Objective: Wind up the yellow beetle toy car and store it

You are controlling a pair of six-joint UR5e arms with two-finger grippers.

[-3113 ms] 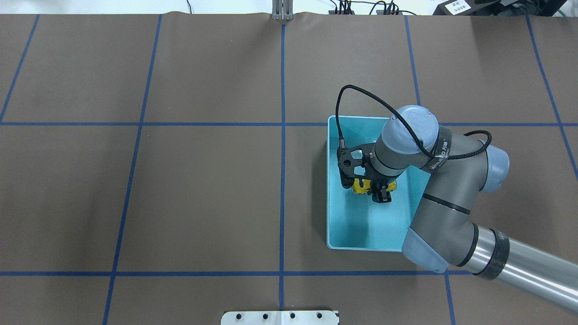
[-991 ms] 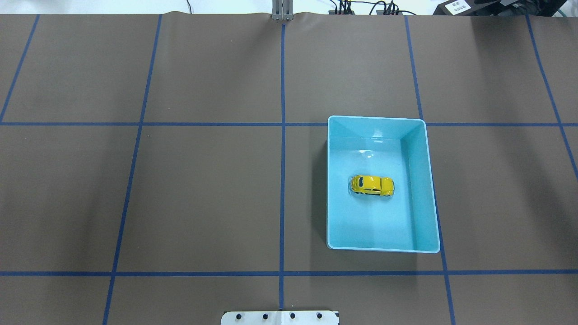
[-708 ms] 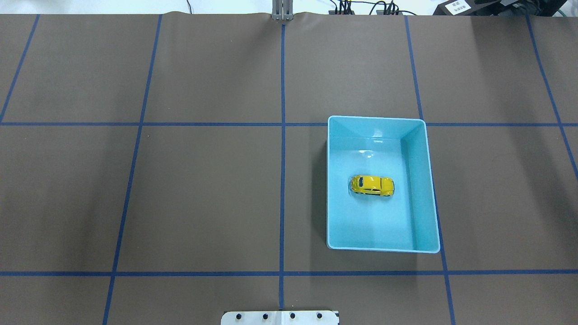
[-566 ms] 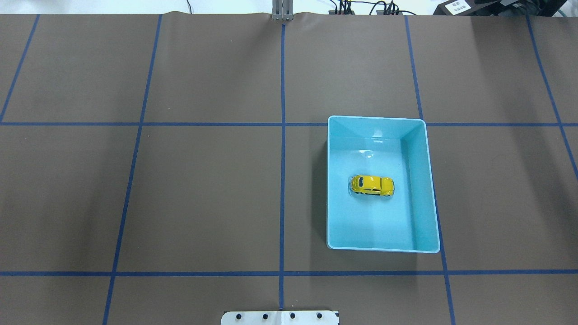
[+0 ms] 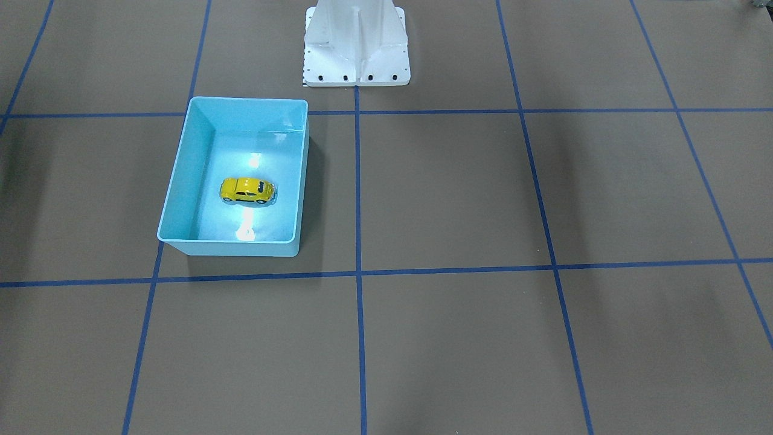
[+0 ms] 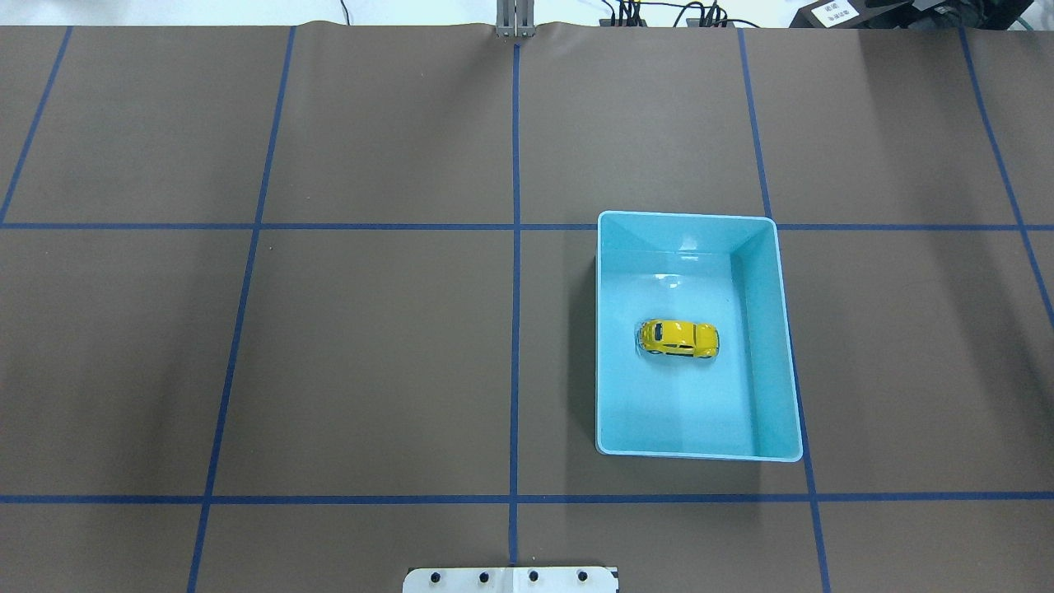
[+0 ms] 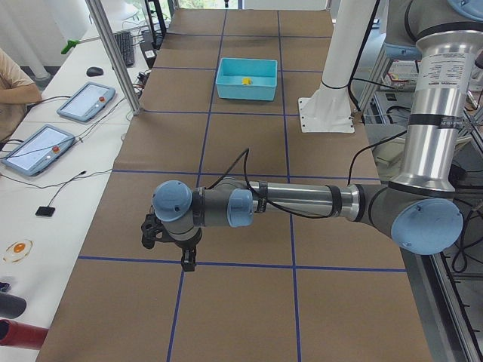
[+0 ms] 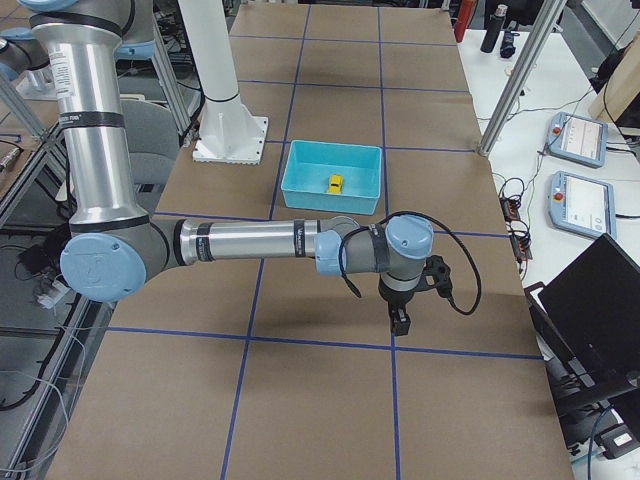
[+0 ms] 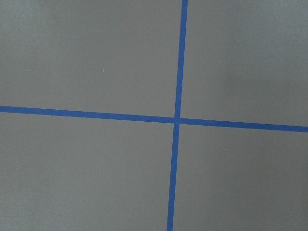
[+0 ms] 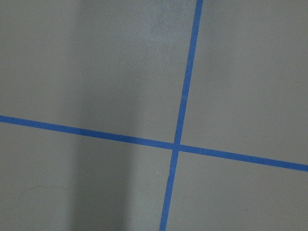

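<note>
The yellow beetle toy car [image 6: 679,338] rests on its wheels on the floor of the turquoise bin [image 6: 611,346], near the bin's middle. It also shows in the front-facing view [image 5: 247,190], in the left side view [image 7: 245,79] and in the right side view [image 8: 336,182]. No gripper is near it. My left gripper [image 7: 186,260] hangs over the table far from the bin, seen only in the left side view. My right gripper [image 8: 399,320] hangs over the table to the bin's side, seen only in the right side view. I cannot tell whether either is open or shut.
The brown mat carries a grid of blue tape lines [image 6: 515,247]. The white robot base [image 5: 356,42] stands behind the bin in the front-facing view. Both wrist views show only mat and tape crossings. Tablets [image 7: 45,147] lie on a side table.
The right arm, which stood over the bin at the car, has withdrawn from the overhead view. The car stays in the same spot in the bin.
</note>
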